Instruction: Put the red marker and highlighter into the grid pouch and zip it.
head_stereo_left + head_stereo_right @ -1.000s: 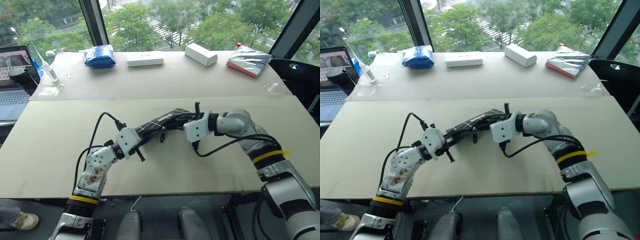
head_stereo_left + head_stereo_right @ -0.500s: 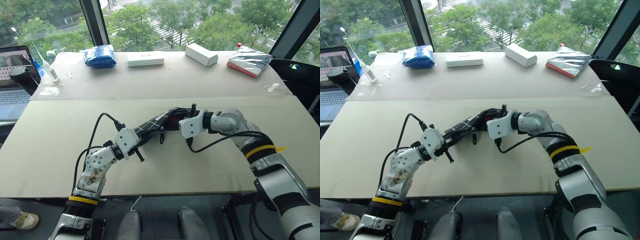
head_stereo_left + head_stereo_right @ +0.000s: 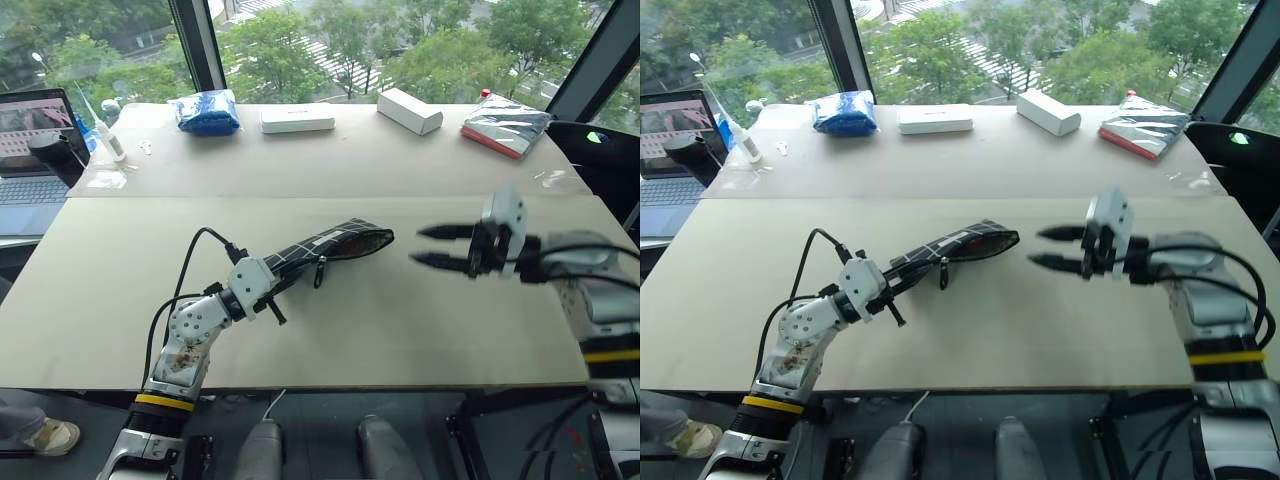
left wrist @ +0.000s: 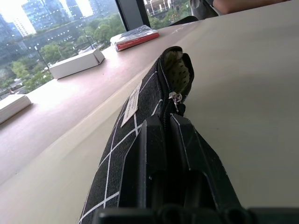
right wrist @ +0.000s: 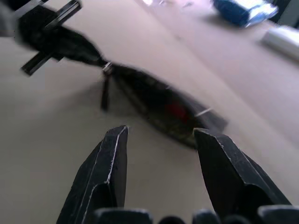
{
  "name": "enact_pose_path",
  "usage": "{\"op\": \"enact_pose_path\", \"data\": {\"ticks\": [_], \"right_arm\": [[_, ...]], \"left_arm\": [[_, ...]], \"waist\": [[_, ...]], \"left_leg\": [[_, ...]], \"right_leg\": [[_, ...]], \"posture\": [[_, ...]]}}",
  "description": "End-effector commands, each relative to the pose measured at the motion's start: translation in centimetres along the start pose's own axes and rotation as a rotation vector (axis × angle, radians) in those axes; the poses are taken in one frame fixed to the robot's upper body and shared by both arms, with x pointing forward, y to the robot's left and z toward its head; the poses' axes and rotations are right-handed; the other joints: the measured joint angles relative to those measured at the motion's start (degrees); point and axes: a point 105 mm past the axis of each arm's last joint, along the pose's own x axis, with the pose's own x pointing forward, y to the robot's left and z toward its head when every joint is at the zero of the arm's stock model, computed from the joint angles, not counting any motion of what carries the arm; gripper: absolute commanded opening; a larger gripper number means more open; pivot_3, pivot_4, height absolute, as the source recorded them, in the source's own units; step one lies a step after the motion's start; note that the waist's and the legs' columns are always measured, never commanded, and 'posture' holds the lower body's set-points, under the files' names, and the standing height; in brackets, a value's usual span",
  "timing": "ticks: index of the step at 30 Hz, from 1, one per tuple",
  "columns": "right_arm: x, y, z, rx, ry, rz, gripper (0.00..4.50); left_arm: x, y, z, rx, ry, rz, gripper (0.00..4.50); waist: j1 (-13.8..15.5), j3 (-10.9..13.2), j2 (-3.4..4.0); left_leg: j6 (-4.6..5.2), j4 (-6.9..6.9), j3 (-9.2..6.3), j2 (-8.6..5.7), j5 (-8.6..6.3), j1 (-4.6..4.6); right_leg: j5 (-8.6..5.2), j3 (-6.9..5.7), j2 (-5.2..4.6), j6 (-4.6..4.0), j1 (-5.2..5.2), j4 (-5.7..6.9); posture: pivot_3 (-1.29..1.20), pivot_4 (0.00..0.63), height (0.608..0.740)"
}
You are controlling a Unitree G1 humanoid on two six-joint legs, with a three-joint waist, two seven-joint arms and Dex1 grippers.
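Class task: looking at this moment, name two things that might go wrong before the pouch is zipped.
1. The grid pouch is clamped at one end only by the left gripper; its far mouth gapes open, so tugging the zipper may drag or twist the pouch.
2. Something red shows inside the open mouth; tilting it might spill that.
3. The right gripper, jaws open, must find the small zipper pull.

Laptop at far left; blue packet, two white boxes, red-edged packet along window.
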Motion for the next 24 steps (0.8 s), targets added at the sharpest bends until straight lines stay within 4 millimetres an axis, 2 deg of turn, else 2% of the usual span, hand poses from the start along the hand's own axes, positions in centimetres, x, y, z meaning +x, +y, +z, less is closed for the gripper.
{"op": "enact_pose_path", "data": {"ticks": [1, 7, 12, 16, 20, 22, 24], "right_arm": [[3.3, 2.5, 0.5, 0.005, -0.050, 0.029, 2.50], [8.4, 2.3, 0.7, 0.081, -0.117, -0.088, 2.50], [11.5, 4.5, 1.9, 0.106, -0.165, -0.015, 2.50], [13.4, 3.9, 2.4, 0.125, -0.177, -0.053, 2.50], [14.2, 3.2, 2.7, 0.105, -0.171, -0.080, 2.50], [13.7, 3.0, 2.5, 0.108, -0.161, -0.070, 2.50], [12.6, 3.7, 2.4, 0.109, -0.160, -0.002, 2.50]], "left_arm": [[-0.1, 0.5, 1.0, 0.019, -0.042, 0.018, 0.00], [0.2, 0.4, 1.2, 0.023, -0.047, 0.006, 0.00], [0.3, 0.4, 1.3, 0.025, -0.048, 0.000, 0.00], [0.4, 0.2, 1.3, 0.026, -0.050, -0.005, 0.00], [0.4, 0.2, 1.4, 0.027, -0.050, -0.005, 0.00], [0.4, 0.2, 1.4, 0.029, -0.050, -0.003, 0.00], [0.4, 0.3, 1.4, 0.030, -0.050, 0.000, 0.00]], "waist": [[-0.57, 0.00, -0.01], [-0.79, 0.00, -0.01], [-0.17, 0.00, -0.01], [-0.23, 0.00, -0.01], [-0.17, 0.00, -0.01], [0.00, 0.00, -0.01], [0.20, 0.00, -0.01]], "left_leg": [[0.00, 0.00, 0.00, 0.04, 0.00, 0.03], [-0.02, 0.04, -0.05, 0.05, 0.01, -0.05], [-0.02, 0.09, -0.07, 0.05, 0.01, -0.08], [-0.02, 0.08, -0.07, 0.06, 0.01, -0.07], [-0.02, 0.08, -0.07, 0.05, 0.01, -0.07], [-0.02, 0.07, -0.08, 0.06, 0.01, -0.07], [-0.02, 0.07, -0.09, 0.05, 0.01, -0.09]], "right_leg": [[0.00, 0.00, 0.04, 0.00, -0.01, 0.03], [-0.01, -0.03, 0.07, 0.01, -0.05, 0.06], [0.00, -0.07, 0.05, 0.01, -0.03, 0.04], [0.00, -0.07, 0.06, 0.01, -0.04, 0.05], [0.00, -0.08, 0.06, 0.01, -0.04, 0.05], [0.00, -0.10, 0.06, 0.01, -0.04, 0.05], [0.00, -0.10, 0.05, 0.01, -0.06, 0.04]], "posture": [[0.00, 0.150, 0.740], [0.00, 0.150, 0.740], [0.00, 0.150, 0.740], [0.00, 0.150, 0.740], [0.00, 0.150, 0.740], [0.00, 0.150, 0.740], [0.00, 0.150, 0.740]]}}
